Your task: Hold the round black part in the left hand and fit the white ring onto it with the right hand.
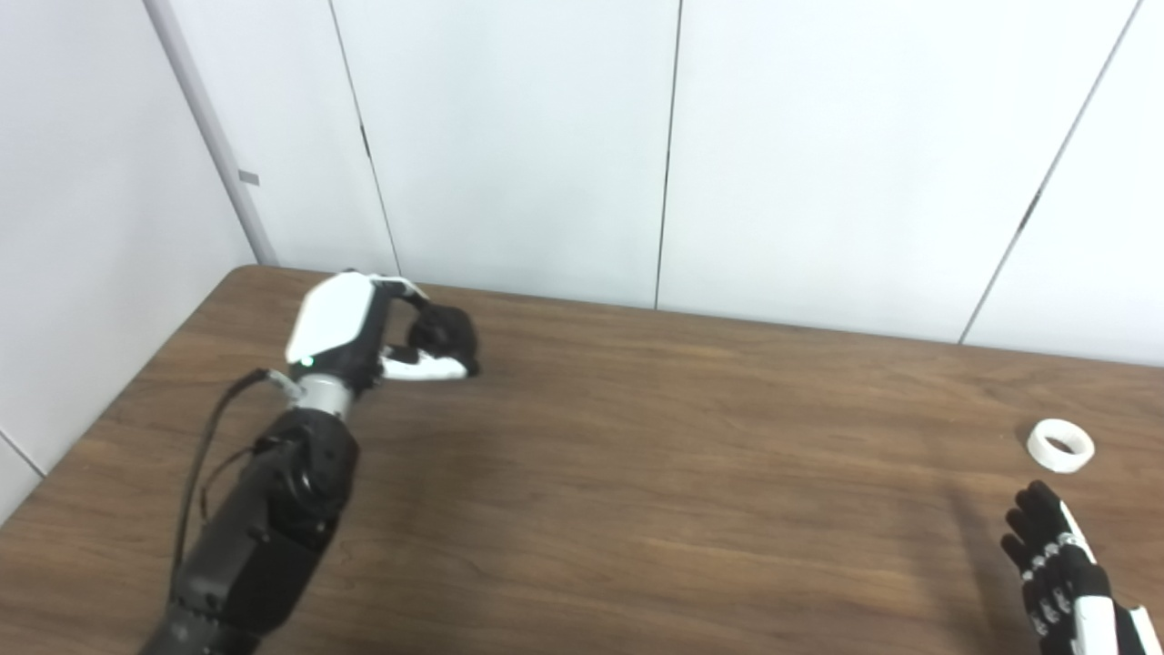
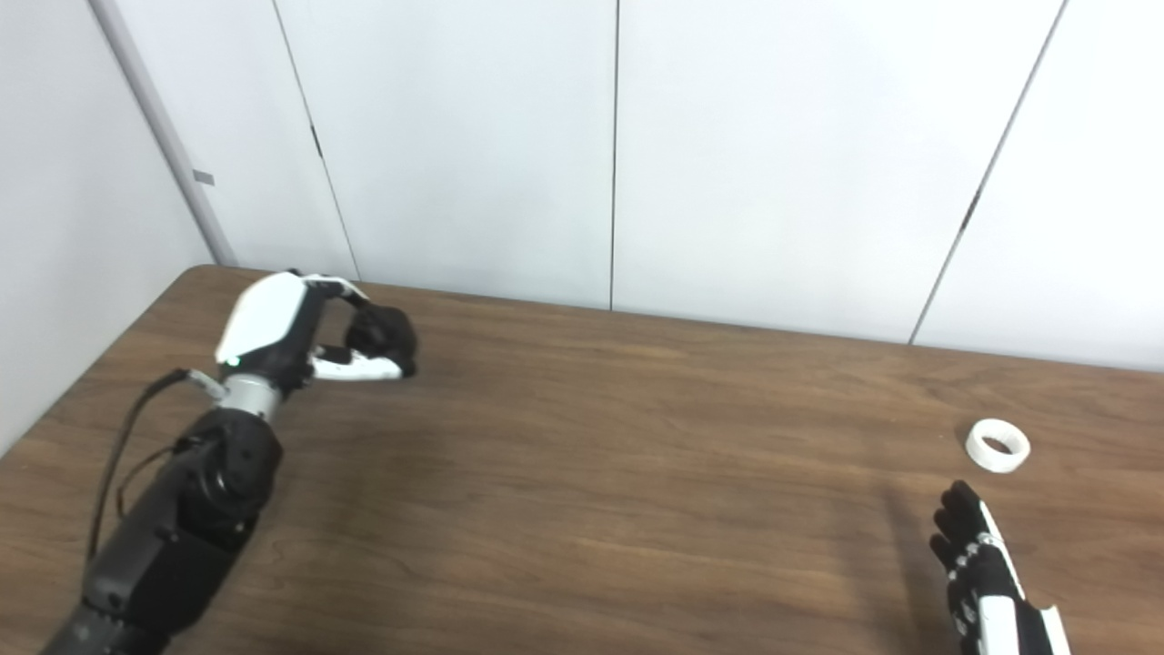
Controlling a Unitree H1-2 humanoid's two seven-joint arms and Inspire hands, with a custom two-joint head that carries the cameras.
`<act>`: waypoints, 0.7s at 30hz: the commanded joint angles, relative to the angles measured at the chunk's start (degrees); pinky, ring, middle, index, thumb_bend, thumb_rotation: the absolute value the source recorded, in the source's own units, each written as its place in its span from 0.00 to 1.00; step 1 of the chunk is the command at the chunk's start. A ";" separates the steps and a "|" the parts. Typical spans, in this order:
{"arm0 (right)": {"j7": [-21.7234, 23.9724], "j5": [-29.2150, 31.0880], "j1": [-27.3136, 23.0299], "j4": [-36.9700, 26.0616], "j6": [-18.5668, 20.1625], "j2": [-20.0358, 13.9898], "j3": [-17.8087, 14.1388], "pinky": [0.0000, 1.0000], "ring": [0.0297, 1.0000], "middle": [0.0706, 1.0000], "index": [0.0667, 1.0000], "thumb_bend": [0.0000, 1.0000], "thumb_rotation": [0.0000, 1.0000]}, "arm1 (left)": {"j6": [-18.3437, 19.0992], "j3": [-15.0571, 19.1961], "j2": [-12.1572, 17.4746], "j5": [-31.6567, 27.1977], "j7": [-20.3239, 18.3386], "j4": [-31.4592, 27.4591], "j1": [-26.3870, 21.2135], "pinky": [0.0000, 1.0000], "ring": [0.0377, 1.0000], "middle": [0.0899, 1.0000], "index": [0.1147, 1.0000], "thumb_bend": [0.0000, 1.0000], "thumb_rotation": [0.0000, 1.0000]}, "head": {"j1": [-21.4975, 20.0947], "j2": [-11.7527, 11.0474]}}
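Where the left hand [image 1: 364, 332] reaches across the far left part of the table [image 1: 637, 473], the black part [image 1: 446, 335] sits between its curled fingers [image 1: 400, 289] above and its thumb below, so the hand is closed on it. Whether the part is lifted clear of the wood or just resting on it cannot be told from either view. The white back of the hand faces up, and its dark forearm runs down to the bottom left edge, with a thin black cable [image 1: 205, 446] looping beside the wrist.

Well apart from this, near the table's right edge, the white ring [image 1: 1060, 446] lies flat on the wood with its hole facing up. The right hand [image 2: 978, 564] comes in from the bottom right corner, just short of the ring and not touching it. Its fingers are stretched forward, slightly apart, and hold nothing.

Pale wall panels [image 1: 773, 136] stand behind the table.
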 commanded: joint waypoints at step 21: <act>-2.14 -2.86 3.92 0.49 1.02 3.82 2.32 0.94 0.95 0.95 0.94 0.53 0.95 | -4.99 -11.76 -11.17 10.00 -4.64 -13.38 10.55 1.00 0.86 0.74 0.42 0.52 0.05 | -7.40 2.23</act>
